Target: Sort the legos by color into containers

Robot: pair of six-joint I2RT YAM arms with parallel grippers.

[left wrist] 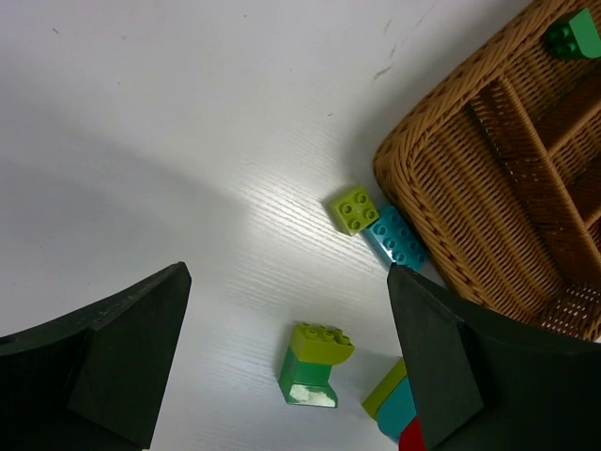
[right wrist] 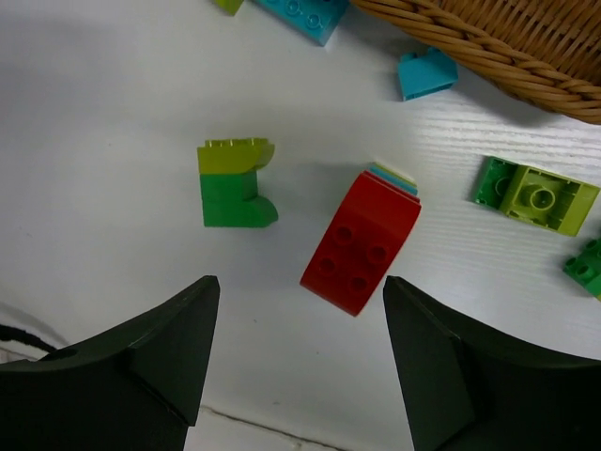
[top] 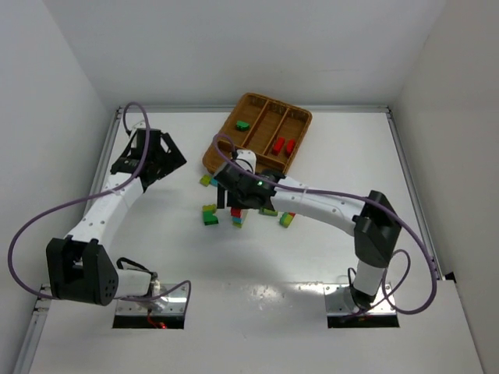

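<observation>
The brown wicker tray [top: 212, 156] stands at the back centre. One compartment holds a green lego [top: 242, 125], another two red legos [top: 284, 146]. Loose legos lie in front of it. My right gripper [right wrist: 300, 282] is open and empty above a red lego [right wrist: 362, 242] that sits on a blue and lime stack; a lime-on-green lego [right wrist: 232, 183] lies to its left. My left gripper [left wrist: 286, 272] is open and empty, hovering left of the tray [left wrist: 451, 178] over bare table. A lime lego [left wrist: 354, 208] and a blue lego [left wrist: 398, 238] lie by the tray's corner.
A small blue lego [right wrist: 425, 73] lies against the tray wall [right wrist: 488, 38]. A green and lime pair [right wrist: 535, 194] and another green lego [right wrist: 587, 268] lie to the right. White walls enclose the table on three sides. The right arm [top: 327, 204] stretches across the middle.
</observation>
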